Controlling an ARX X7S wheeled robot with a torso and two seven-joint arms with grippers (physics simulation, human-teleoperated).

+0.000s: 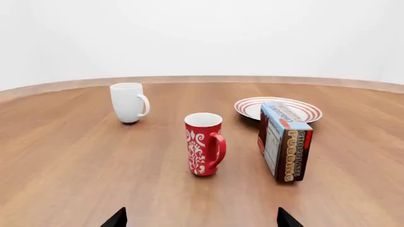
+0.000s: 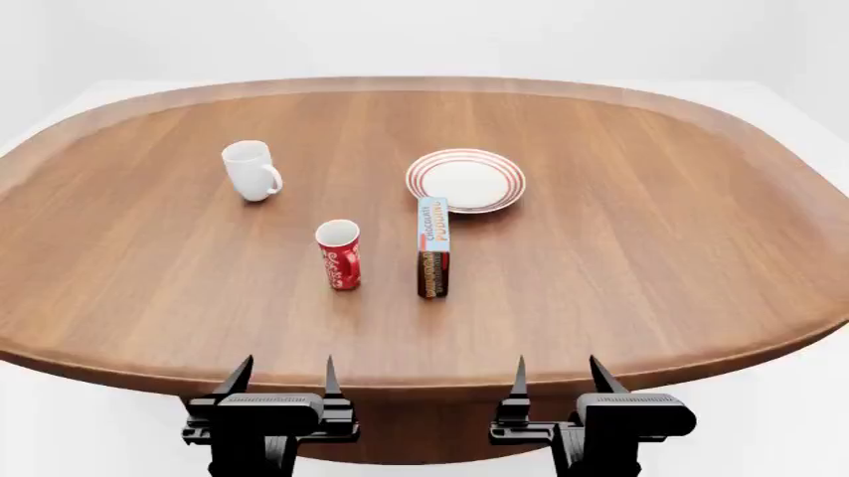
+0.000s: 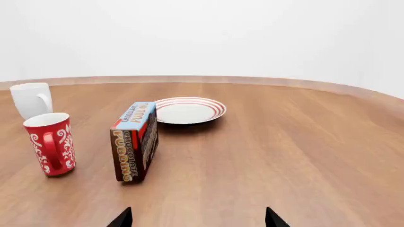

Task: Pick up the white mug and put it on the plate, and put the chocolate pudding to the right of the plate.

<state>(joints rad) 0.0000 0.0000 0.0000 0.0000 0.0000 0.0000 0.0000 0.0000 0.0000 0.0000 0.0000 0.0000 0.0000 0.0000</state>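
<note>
The table (image 2: 637, 258) is warm brown wood, smooth, with fine straight grain and a soft satin sheen. On it, the white mug (image 2: 250, 170) looks like glossy glazed ceramic, as does the red mug (image 2: 340, 254) nearer the table's front edge. The plate (image 2: 466, 181) is smooth white ceramic with red rings. The chocolate pudding (image 2: 432, 246) is a printed cardboard carton, fairly matt. Both grippers, left (image 2: 282, 380) and right (image 2: 558, 378), look matt black.

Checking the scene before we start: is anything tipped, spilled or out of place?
Nothing stands out. The white mug, red mug and pudding all stand upright on the table, the plate lies flat and bare, and nothing is spilled.
</note>
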